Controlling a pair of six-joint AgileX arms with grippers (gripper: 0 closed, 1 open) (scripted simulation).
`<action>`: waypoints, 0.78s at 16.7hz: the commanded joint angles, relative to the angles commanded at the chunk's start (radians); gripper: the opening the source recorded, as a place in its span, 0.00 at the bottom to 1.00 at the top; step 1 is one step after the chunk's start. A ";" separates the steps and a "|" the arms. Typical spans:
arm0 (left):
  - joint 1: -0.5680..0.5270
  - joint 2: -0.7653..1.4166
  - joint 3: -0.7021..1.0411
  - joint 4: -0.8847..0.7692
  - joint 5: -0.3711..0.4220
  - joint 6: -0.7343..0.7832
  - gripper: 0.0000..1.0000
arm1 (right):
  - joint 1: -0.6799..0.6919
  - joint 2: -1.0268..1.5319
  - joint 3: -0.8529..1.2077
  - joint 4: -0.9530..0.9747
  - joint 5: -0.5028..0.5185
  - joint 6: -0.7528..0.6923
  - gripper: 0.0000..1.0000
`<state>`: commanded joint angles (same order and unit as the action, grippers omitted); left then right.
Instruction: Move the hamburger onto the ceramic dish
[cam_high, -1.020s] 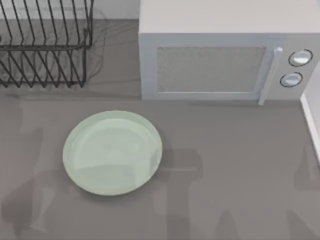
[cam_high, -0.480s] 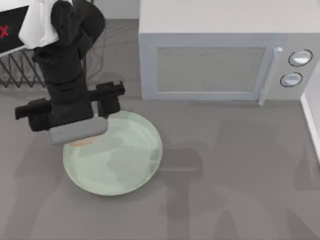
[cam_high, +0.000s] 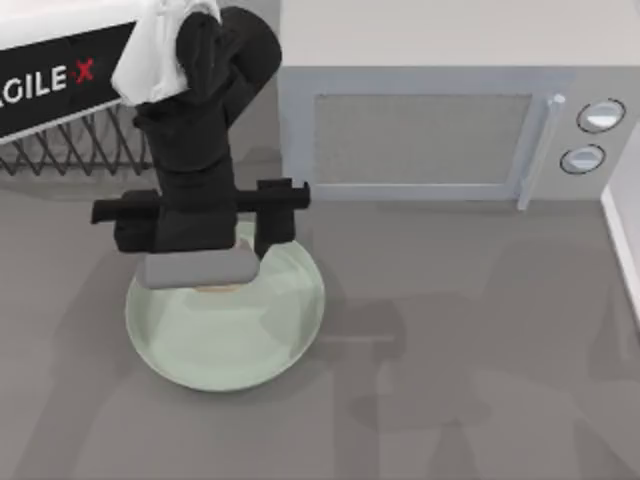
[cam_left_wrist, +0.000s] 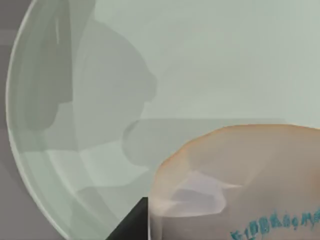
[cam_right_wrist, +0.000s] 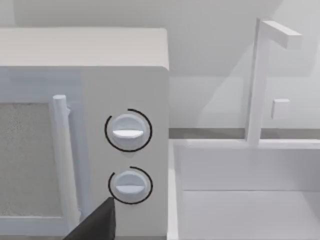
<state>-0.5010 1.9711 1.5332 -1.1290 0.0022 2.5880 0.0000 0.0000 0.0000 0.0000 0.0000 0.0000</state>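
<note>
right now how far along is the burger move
Carry looks nearly done: left gripper hangs above the ceramic dish near its far rim, the hamburger beneath it, apparently held. Left: lower, release, withdraw. Right arm is parked, facing the microwave.

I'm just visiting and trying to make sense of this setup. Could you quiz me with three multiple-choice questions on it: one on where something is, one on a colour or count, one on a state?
1. Where is the left gripper?
A. Over the ceramic dish
B. On top of the microwave
C. Inside the wire rack

2. How many round knobs are on the microwave front?
A. One
B. Two
C. Four

3. The microwave door is:
A. Wide open
B. Missing
C. Closed

Answers:
1 A, the top view shows it above the dish's far part, the hamburger beneath it.
2 B, the upper knob and the lower knob sit one above the other.
3 C, the door lies flush with the front.
</note>
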 joint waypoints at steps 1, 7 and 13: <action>0.001 0.000 -0.002 0.004 -0.001 -0.001 0.00 | 0.000 0.000 0.000 0.000 0.000 0.000 1.00; -0.001 0.044 -0.091 0.136 0.000 -0.003 0.00 | 0.000 0.000 0.000 0.000 0.000 0.000 1.00; -0.003 0.055 -0.108 0.163 -0.001 0.001 0.08 | 0.000 0.000 0.000 0.000 0.000 0.000 1.00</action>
<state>-0.5037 2.0256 1.4251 -0.9662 0.0012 2.5889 0.0000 0.0000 0.0000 0.0000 0.0000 0.0000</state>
